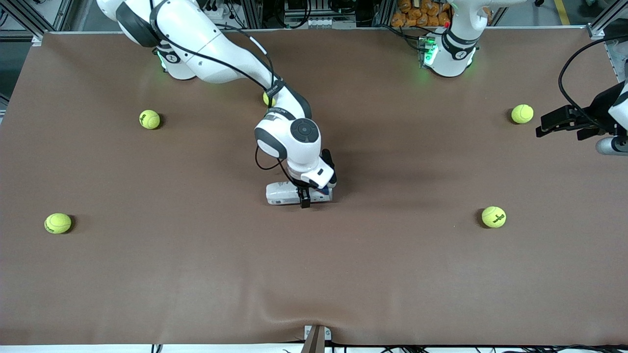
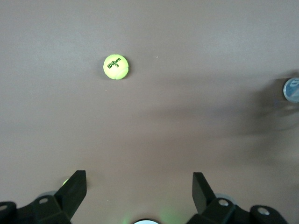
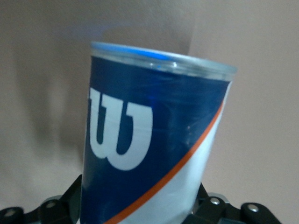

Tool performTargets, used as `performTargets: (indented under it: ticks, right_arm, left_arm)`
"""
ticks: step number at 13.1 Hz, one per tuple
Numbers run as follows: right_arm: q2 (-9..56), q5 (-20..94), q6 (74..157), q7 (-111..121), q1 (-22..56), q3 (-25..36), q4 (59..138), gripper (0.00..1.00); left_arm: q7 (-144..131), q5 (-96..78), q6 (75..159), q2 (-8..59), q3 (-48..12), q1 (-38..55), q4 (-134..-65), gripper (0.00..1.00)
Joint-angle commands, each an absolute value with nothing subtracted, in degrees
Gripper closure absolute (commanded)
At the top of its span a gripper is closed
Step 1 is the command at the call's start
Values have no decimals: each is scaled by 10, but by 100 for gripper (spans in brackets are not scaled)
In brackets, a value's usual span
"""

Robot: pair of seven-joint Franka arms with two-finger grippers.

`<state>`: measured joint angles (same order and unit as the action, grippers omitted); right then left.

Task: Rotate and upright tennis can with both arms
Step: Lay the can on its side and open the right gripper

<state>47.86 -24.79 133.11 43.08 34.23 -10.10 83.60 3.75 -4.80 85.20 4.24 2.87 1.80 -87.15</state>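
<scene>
Tennis can point(image 1: 284, 193) lying on its side mid-table.
Right gripper point(image 1: 305, 197) straddles it across its long axis, fingers parted beside it; left gripper point(image 1: 557, 123) waits wide, well apart.

The front camera sat high across the surface point(image 1: 147, 274), facing the arm bases and taking in all of it from afar. The left wrist camera looked down from well above, on bare surface and one ball point(image 2: 116, 66) also in the front view. The right wrist camera sat close against the can point(image 3: 154, 149), which the front view showed mid-surface.
</scene>
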Motion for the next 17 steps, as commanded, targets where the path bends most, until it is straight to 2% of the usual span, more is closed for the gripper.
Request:
performTargets:
  ticks: [1, 6, 8, 11, 15, 17]
  right_arm:
    - [464, -259, 1324, 423, 332, -111, 824, 0]
    - [375, -149, 1249, 416, 342, -111, 824, 0]
    - [336, -134, 1218, 369, 327, -106, 826, 0]
    - [301, -134, 1153, 277, 274, -106, 829, 0]
    - [263, -131, 1136, 248, 177, -106, 838, 0]
    - [223, -117, 1136, 248, 130, -102, 873, 0]
  left_arm:
    - [59, -59, 842, 47, 27, 13, -865, 0]
    - [68, -106, 838, 64, 27, 13, -869, 0]
    - [88, -170, 833, 91, 27, 13, -870, 0]
    - [111, -278, 834, 143, 27, 12, -891, 0]
    - [161, -447, 842, 210, 25, 4, -944, 0]
    - [190, -491, 855, 230, 22, 14, -963, 0]
